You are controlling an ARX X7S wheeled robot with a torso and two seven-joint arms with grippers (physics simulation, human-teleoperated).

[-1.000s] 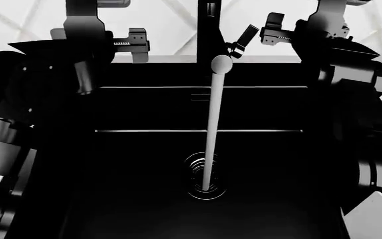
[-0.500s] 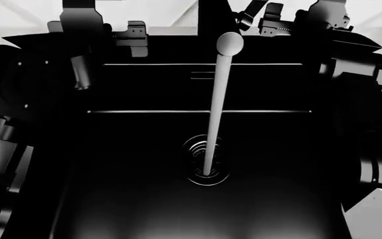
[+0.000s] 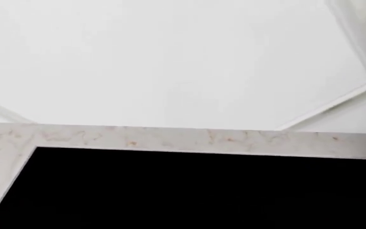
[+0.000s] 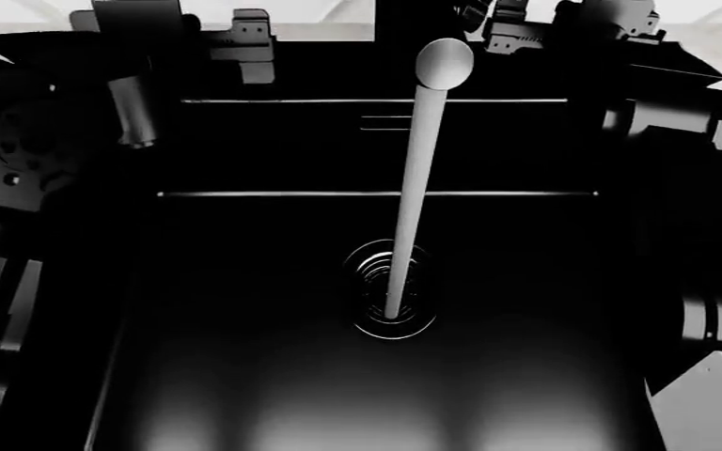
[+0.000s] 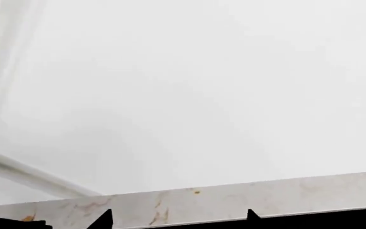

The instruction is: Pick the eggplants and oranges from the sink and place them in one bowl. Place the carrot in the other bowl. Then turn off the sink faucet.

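Observation:
The black sink [image 4: 274, 310] fills the head view. I see no eggplants, oranges, carrot or bowl in any view. Water runs from the round grey outlet [image 4: 444, 62] of the sink faucet [image 4: 401, 21] down to the ringed drain [image 4: 390, 303]. The faucet's lever is cut off by the picture's top edge. My left gripper [image 4: 245, 39] hangs over the sink's far left rim, and its jaws do not show clearly. My right gripper [image 4: 507, 34] is just right of the faucet. Its two black fingertips [image 5: 104, 219] stand wide apart with nothing between them, against the marbled counter [image 5: 189, 202].
White marbled counter [image 3: 170, 139] runs behind the sink with a white wall [image 3: 170, 62] above it. My dark arms flank the basin on both sides. A pale part of my own body [image 4: 706, 404] shows at the lower right.
The head view has tilted down over the sink, so the faucet outlet and both grippers sit higher in the picture. Water keeps running.

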